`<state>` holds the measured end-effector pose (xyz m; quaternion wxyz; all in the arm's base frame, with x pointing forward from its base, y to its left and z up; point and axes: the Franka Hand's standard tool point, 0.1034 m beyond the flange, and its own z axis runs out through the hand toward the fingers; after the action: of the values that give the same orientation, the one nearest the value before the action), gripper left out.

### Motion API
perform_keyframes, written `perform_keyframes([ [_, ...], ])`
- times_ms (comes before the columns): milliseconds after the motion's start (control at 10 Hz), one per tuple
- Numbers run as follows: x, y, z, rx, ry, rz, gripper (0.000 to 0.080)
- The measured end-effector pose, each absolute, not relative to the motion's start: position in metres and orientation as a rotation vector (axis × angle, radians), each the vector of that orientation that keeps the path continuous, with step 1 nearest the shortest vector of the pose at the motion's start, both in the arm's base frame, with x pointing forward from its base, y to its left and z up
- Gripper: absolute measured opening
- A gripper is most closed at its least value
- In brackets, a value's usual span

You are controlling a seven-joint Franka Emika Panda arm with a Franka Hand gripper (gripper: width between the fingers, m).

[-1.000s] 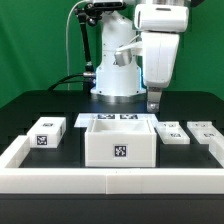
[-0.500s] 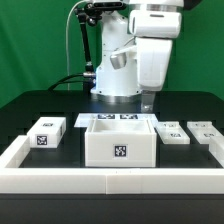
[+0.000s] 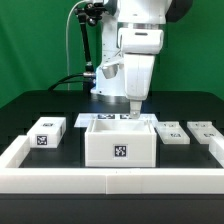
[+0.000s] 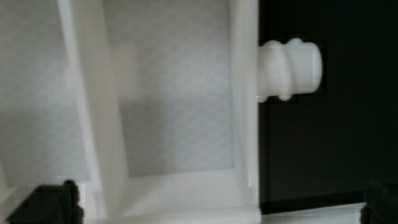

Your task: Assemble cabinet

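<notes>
The white cabinet body [image 3: 120, 143] stands at the table's front middle, open side up, with a tag on its front face. My gripper [image 3: 133, 108] hangs just above its back edge, open and empty. In the wrist view the gripper [image 4: 217, 208] looks down into the body [image 4: 169, 100], where an inner divider wall shows. Its dark fingertips [image 4: 54, 205] are wide apart, one at each side. A round white knob [image 4: 290, 68] sticks out from the body's side wall. A small white tagged block [image 3: 45, 133] lies toward the exterior view's left. Two flat tagged panels [image 3: 172, 133] [image 3: 203, 132] lie toward its right.
The marker board [image 3: 108, 118] lies flat just behind the cabinet body. A low white rim [image 3: 110, 180] edges the table's front and sides. The robot's base [image 3: 115, 85] stands at the back middle, with cables toward the exterior view's left.
My arm has swung toward the exterior view's left, from above the marker board's right end to above the cabinet body's back edge, and has come a little lower. The parts have not moved.
</notes>
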<state>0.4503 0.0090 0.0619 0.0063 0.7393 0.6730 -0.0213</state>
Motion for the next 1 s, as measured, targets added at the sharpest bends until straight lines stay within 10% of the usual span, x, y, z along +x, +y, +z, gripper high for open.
perform_keyframes([
  [1000,0.412,0.010,0.020,2.354,2.131,-0.094,0.0797],
])
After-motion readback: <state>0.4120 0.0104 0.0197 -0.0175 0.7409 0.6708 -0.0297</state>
